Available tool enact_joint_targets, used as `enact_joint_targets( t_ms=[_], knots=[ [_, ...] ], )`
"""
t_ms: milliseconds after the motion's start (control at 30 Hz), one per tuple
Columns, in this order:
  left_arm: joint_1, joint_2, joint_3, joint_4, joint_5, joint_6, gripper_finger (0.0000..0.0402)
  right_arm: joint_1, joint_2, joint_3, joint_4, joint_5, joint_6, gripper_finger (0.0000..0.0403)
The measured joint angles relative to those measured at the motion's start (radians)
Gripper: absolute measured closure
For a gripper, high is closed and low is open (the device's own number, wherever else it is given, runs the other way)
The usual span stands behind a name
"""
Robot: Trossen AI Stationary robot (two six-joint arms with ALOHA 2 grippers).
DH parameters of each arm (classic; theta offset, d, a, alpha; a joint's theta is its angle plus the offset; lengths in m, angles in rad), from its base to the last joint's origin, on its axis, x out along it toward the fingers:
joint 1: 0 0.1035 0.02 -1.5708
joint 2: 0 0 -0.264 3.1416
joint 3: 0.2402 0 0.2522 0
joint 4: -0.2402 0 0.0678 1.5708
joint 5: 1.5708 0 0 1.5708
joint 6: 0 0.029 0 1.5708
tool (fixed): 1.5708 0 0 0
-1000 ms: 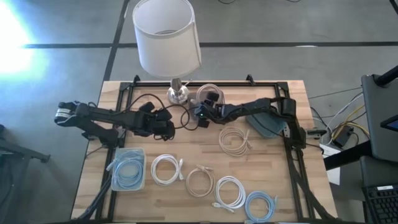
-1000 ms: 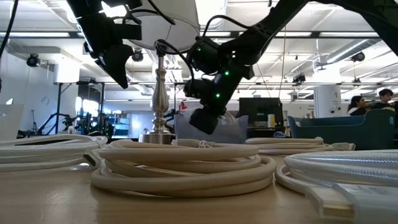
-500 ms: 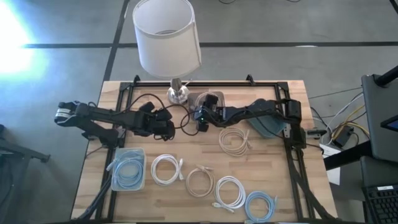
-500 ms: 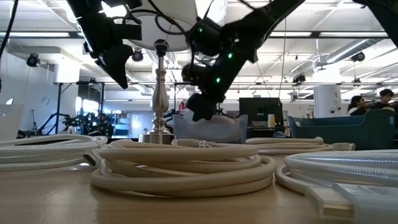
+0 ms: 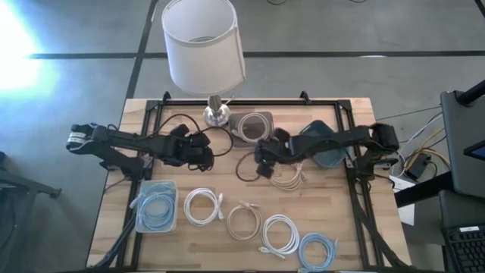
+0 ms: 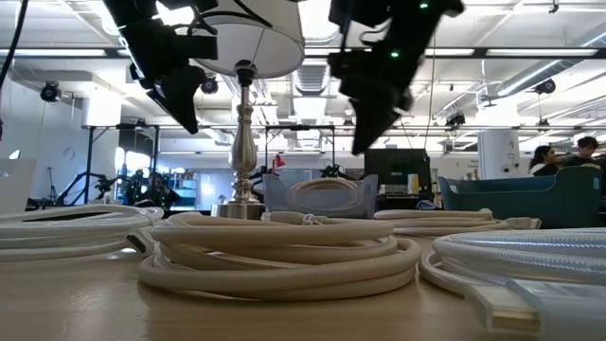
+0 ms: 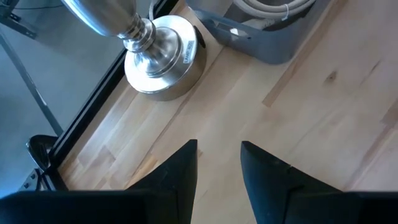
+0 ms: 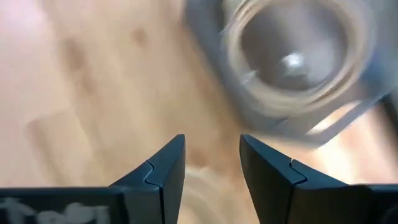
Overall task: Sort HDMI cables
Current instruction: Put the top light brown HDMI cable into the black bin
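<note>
Wooden planks are making the table [image 5: 114, 220] that we are working on, and a dark metal frame [image 5: 250, 99] is running along its far edge. At that far edge a lamp is standing: its white shade [image 5: 202, 44] is covering a small part of the view from above, and its silver base [image 5: 216, 114] is resting just beside a small grey bin [image 5: 252, 126].

Our right arm is reaching from the right side toward the middle of the table. Our right gripper [image 5: 263, 165] is hanging above the wood, between the grey bin and a beige coil [image 5: 288, 173]; its fingers [image 8: 163, 168] are standing apart and nothing is between them. Our left arm is waiting on the left side, and our left gripper [image 5: 203, 155] is hovering near the lamp base with its fingers [image 7: 180, 171] also spread and empty.

The HDMI cables are lying in several places. One beige coil [image 5: 255, 123] is sitting inside the grey bin. A light blue coil [image 5: 157, 208] is lying in a clear tray [image 5: 141, 225] at the left. Along the near side we are seeing a white coil [image 5: 202, 206], a beige coil [image 5: 243, 221], another white coil [image 5: 280, 233] and a light blue coil [image 5: 317, 251], each one apart from the next. A grey-blue bin [image 5: 327, 154] is partly hidden under the right arm.
</note>
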Motion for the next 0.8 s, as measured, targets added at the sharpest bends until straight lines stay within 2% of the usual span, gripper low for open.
enact_joint_targets(
  t_ms=[200, 400, 567, 800],
  knots=[
    [0.000, 0.000, 0.000, 0.003, 0.000, 0.000, 0.0275, 0.063, -0.028, -0.136, 0.017, -0.175, 0.199, 0.0264],
    [0.000, 0.000, 0.000, 0.006, 0.001, 0.000, 0.0276, 0.093, -0.024, -0.245, 0.079, -0.283, 0.324, 0.0261],
    [0.000, 0.000, 0.000, 0.014, 0.001, 0.002, 0.0277, 0.091, -0.024, -0.285, 0.125, -0.322, 0.382, 0.0264],
    [0.000, 0.000, 0.000, 0.024, 0.003, 0.023, 0.0277, 0.091, -0.024, -0.273, 0.126, -0.331, 0.381, 0.0264]
  ],
)
